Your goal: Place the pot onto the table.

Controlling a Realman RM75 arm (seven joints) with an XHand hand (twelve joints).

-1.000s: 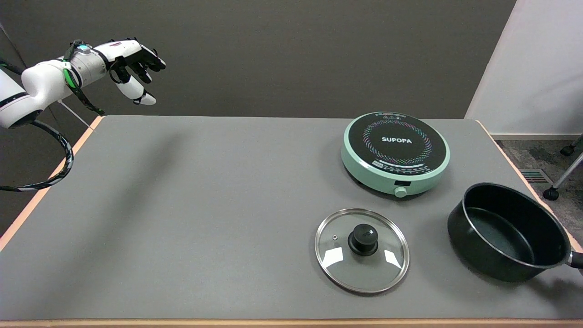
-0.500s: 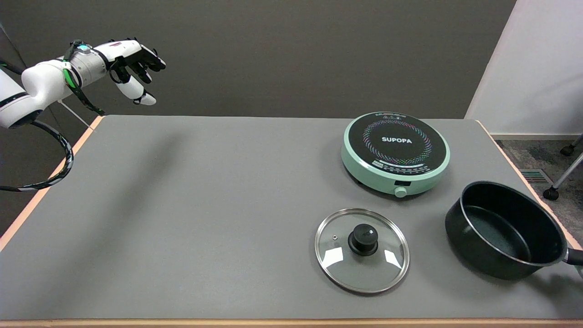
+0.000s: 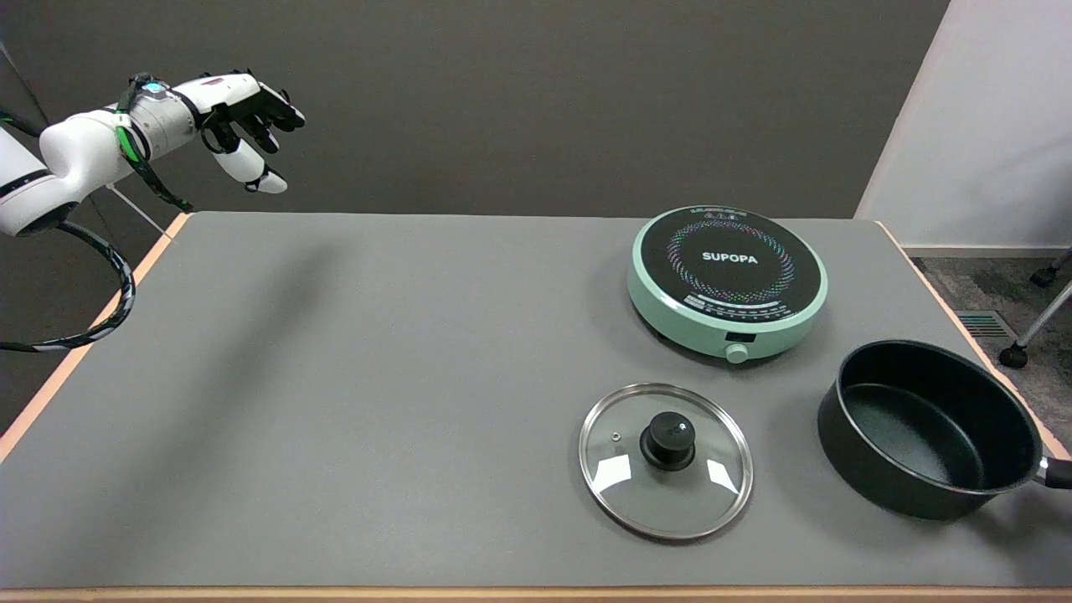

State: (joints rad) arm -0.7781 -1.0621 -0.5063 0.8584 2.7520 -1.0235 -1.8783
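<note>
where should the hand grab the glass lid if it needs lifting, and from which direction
Take the glass lid by its black knob, coming straight down from above. The lid lies flat on the table with the knob up at its centre, the only raised part. Its thin metal rim sits flush with the surface, leaving little for fingers to get under. The pot and cooker stand clear of it.

lab/office, bare walls, caster-legged stand (image 3: 1032,322)

Pot (image 3: 930,431) handle cut off by right picture edge; right hand out of view, so grip on handle impossible to tell. Small print on cooktop (image 3: 727,280) unreadable.
</note>
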